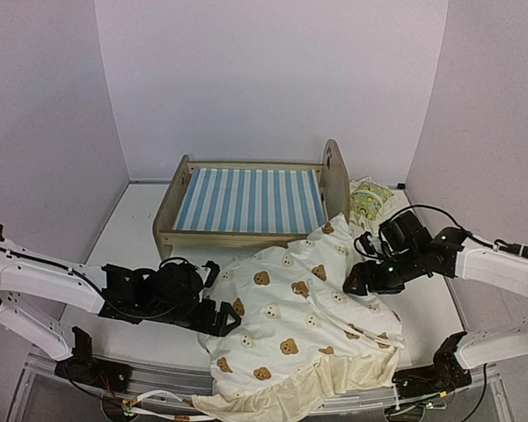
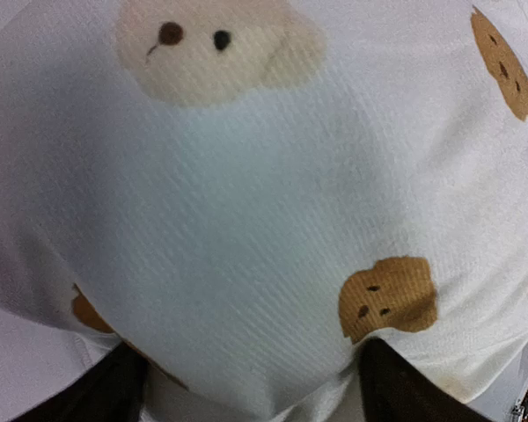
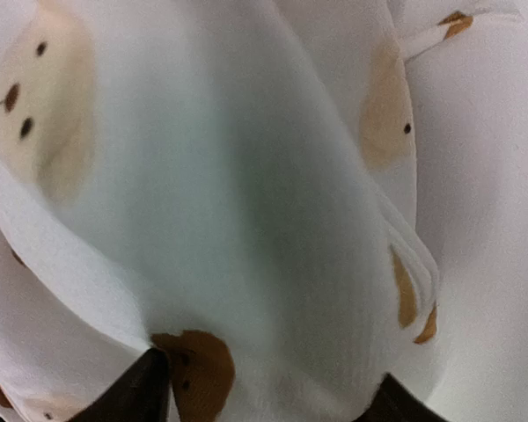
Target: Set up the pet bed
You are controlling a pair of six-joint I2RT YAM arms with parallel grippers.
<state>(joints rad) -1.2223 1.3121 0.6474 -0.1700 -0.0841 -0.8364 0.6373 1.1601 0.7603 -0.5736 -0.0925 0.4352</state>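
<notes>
The white table (image 1: 141, 229) fills the lower half of the top view. On it, in the lower centre, lies the cream bear-print blanket (image 1: 290, 325). It is soft and thin, of ribbed cotton with a frill at the bottom edge, and its upper corner leans against the near rail of the pet bed (image 1: 246, 200).

The bed stands in the upper centre of the frame and nothing lies on its striped base. It has a frame of light, smooth wood with two arched end boards. Its long axis runs left to right across the picture, while the blanket lies more diagonally, so I think the blanket must go up-frame and turn a little.

The left gripper (image 1: 220, 318) is at the blanket's left edge and the right gripper (image 1: 359, 281) at its right edge. The right one is nearer to the bed.

In each wrist view the dark fingers (image 2: 106, 396) (image 3: 141, 391) stand wide apart with cloth bulging between them. Whether they squeeze it, I cannot tell.

The small lemon-print pillow (image 1: 370, 200) lies to the right of the bed.
</notes>
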